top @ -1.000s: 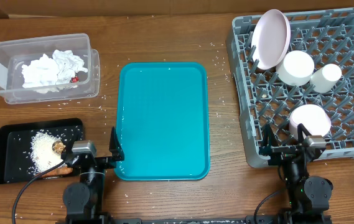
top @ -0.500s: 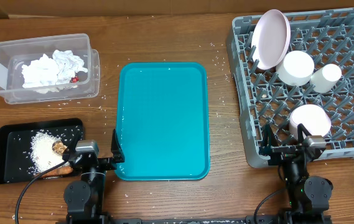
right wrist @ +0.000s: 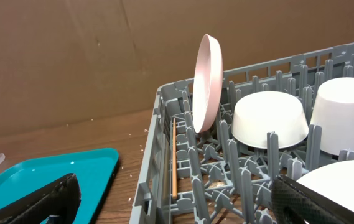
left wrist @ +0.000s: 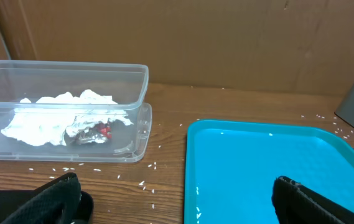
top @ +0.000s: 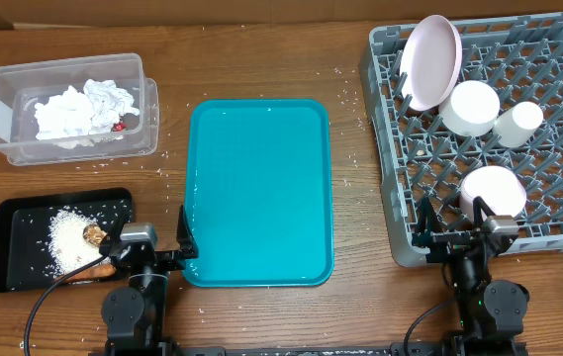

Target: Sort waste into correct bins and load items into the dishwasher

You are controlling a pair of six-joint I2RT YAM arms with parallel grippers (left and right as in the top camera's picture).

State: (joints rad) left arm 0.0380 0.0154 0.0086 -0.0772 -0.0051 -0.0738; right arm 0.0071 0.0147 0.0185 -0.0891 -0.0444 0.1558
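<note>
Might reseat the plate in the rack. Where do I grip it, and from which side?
I'd pinch the plate at its top rim from above: it stands on edge, that rim clear above the dish rack, lower edge buried among pegs, a bowl crowding one face.

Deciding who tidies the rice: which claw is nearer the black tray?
Left. The left claw sits at the black tray's right end; the right claw is far off, by the dish rack.
</note>
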